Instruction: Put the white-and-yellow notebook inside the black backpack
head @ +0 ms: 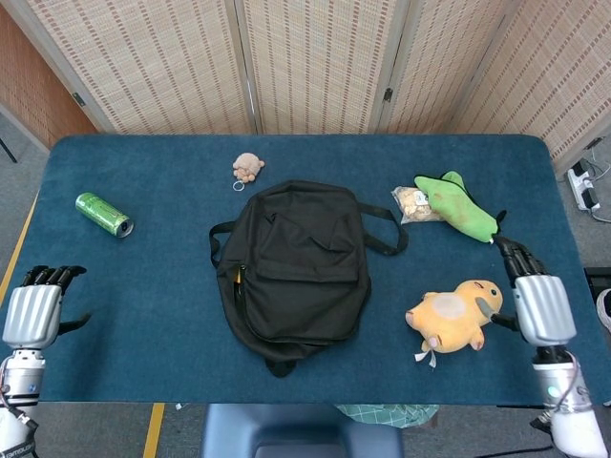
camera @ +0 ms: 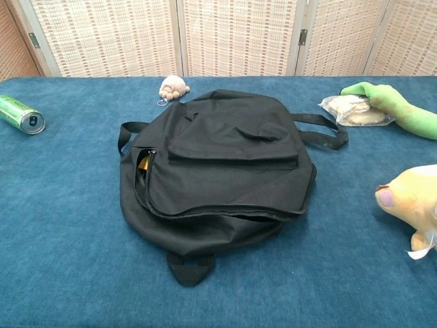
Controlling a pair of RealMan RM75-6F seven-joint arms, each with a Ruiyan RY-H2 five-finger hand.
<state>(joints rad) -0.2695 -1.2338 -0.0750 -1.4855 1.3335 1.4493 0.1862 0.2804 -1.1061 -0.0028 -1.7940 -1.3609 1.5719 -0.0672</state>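
- Yellow, only a thin sliver: this is all that shows of the white-and-yellow notebook (camera: 143, 162), at the unzipped side slit of the soft black fabric backpack (head: 294, 269); the rest seems to lie inside, under the flap.
- The backpack lies flat, about midway between the two hands and well apart from both.
- The left hand (head: 33, 310) is at the near-left table edge, grasping nothing, its fingers curled forward.
- The right hand (head: 538, 298) is at the near-right edge, also with nothing in it, its dark fingers a little apart; just beside it, toward the backpack, lies the orange plush toy (head: 453, 315).
- I judge the task nearly done. If a last push is wanted, press the yellow corner inward through the slit, gently, without dragging the bag.
- The blue cloth table (head: 143, 286) gives wide open room on the left side; the green drink can (head: 103, 214) lies beyond the left hand.
- Beyond the right hand lies the green plush toy (head: 460, 207), so that side is tighter.
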